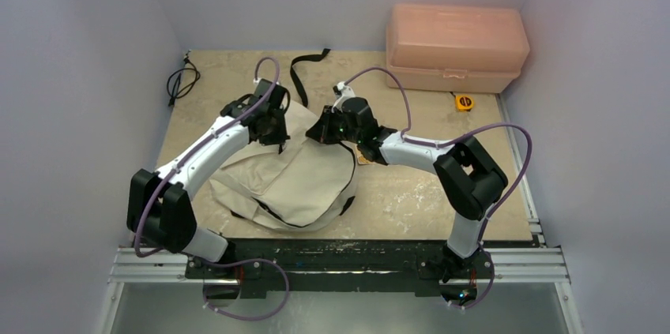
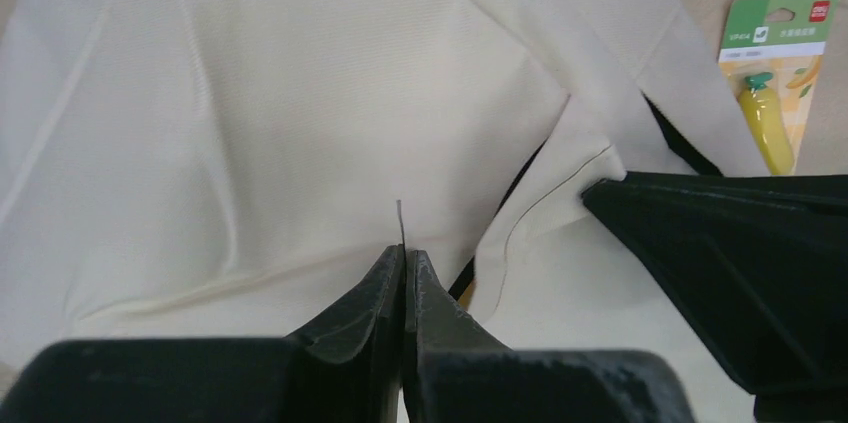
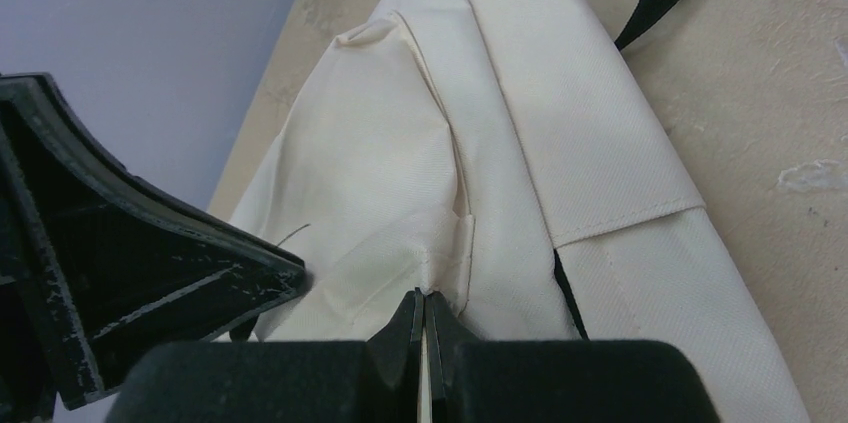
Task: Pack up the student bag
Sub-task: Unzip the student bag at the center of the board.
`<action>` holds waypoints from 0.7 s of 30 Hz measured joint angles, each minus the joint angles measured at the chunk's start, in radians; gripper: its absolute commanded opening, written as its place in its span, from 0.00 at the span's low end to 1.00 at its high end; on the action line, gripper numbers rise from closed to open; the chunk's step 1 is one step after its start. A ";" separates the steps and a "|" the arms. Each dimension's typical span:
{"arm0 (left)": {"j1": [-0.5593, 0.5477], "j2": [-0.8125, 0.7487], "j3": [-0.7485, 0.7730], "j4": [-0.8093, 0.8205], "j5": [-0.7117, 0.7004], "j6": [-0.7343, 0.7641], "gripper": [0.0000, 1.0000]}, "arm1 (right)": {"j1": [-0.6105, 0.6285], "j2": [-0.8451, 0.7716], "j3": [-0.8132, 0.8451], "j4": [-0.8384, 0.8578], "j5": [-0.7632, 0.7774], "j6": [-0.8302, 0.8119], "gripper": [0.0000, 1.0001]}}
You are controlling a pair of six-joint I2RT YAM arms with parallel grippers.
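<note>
The student bag (image 1: 296, 180), cream fabric with black zipper lines, lies flat in the middle of the table, and its black strap (image 1: 304, 73) trails toward the back. My left gripper (image 1: 272, 125) is over the bag's upper middle. In the left wrist view it (image 2: 405, 251) is shut where a crease in the cloth (image 2: 250, 143) meets its tips, and a thin thread sticks up between them. My right gripper (image 1: 320, 133) is close beside it at the bag's top. In the right wrist view it (image 3: 425, 295) is shut on a bunched fold of the fabric (image 3: 400, 183).
A salmon-pink plastic box (image 1: 454, 46) stands at the back right, with a small yellow tape measure (image 1: 464, 101) in front of it. A black cable (image 1: 182, 81) lies at the back left. A green card holding a yellow banana-shaped item (image 2: 775, 83) lies beside the bag.
</note>
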 measured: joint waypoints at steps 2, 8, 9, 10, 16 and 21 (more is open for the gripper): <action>0.000 -0.038 -0.025 -0.014 -0.026 0.000 0.00 | 0.000 0.000 -0.005 0.004 0.002 0.006 0.00; 0.000 -0.228 -0.111 -0.070 -0.125 -0.021 0.00 | 0.000 0.000 -0.032 0.021 0.029 0.045 0.00; -0.001 -0.258 -0.129 -0.077 -0.137 -0.030 0.00 | 0.000 0.000 -0.035 0.024 0.031 0.051 0.00; -0.001 -0.293 -0.149 -0.092 -0.151 -0.043 0.00 | 0.000 0.000 -0.036 0.027 0.031 0.055 0.00; -0.001 -0.468 -0.265 -0.173 -0.221 -0.126 0.00 | 0.002 0.002 -0.039 0.028 0.030 0.066 0.00; -0.001 -0.586 -0.301 -0.257 -0.273 -0.195 0.00 | 0.002 0.007 -0.039 0.028 0.029 0.066 0.00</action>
